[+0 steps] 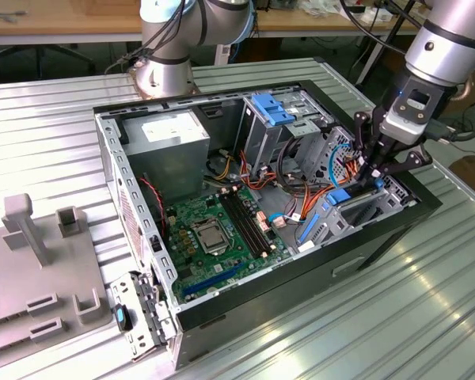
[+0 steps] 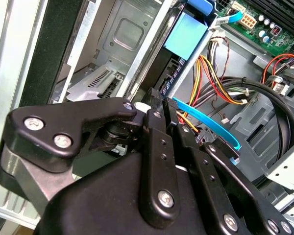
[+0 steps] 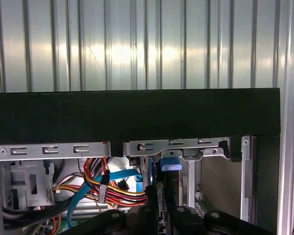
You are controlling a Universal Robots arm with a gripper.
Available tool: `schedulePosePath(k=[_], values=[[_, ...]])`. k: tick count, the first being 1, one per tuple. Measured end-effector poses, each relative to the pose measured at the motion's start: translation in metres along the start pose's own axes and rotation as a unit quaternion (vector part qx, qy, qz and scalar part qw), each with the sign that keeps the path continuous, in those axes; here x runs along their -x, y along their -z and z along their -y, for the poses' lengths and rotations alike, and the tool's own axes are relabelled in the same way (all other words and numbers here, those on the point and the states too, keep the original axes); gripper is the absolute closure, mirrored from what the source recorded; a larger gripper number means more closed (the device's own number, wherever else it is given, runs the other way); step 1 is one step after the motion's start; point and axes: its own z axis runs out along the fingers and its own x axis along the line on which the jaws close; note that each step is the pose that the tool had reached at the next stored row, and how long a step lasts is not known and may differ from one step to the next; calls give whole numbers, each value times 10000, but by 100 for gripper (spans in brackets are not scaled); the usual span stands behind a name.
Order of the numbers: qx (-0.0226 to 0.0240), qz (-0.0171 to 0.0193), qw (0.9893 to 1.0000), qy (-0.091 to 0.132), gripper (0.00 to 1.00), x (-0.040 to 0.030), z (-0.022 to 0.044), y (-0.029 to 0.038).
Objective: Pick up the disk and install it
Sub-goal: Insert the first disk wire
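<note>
The disk (image 1: 338, 197) stands on edge in the open computer case (image 1: 142, 198), at the drive bay near the case's front on the exterior view's right. Its blue rail end (image 2: 186, 36) points away from the fingertips in the second wrist view. My gripper (image 1: 370, 176) reaches down into the case from above, and its black fingers (image 2: 154, 117) are shut on the disk's thin body. In the first wrist view the blue rail (image 3: 170, 165) sits beyond the fingertips, just under the case's black front wall (image 3: 137, 115).
The motherboard (image 1: 222, 229) lies mid-case, with the grey power-supply box (image 1: 170, 134) at the back. A metal drive cage with blue tabs (image 1: 273, 111) stands behind the bay. Bundled coloured cables (image 2: 225, 88) and a blue flat cable (image 2: 206, 122) run beside the gripper. A grey fixture (image 1: 39, 261) stands on the ribbed table.
</note>
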Motion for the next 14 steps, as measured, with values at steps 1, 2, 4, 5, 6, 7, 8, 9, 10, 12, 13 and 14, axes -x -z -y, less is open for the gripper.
schedulePosePath(k=[1,2,4,5,6,7,8,9,10,12,13,14], values=[[0,-3,10000,0,84,-1,0,-3],[0,-3,10000,0,84,0,0,-2],[0,-3,10000,0,84,-1,0,-2],[0,-3,10000,0,84,0,0,-2],[0,-3,10000,0,84,-1,0,-2],[0,-5,10000,0,71,1,1,14],[0,-3,10000,0,71,16,14,190],[0,-5,10000,0,72,21,18,246],[0,-5,10000,0,79,21,18,247],[0,-4,10000,0,85,21,18,249],[0,-4,10000,0,89,21,18,250],[0,-4,10000,0,89,22,18,250]])
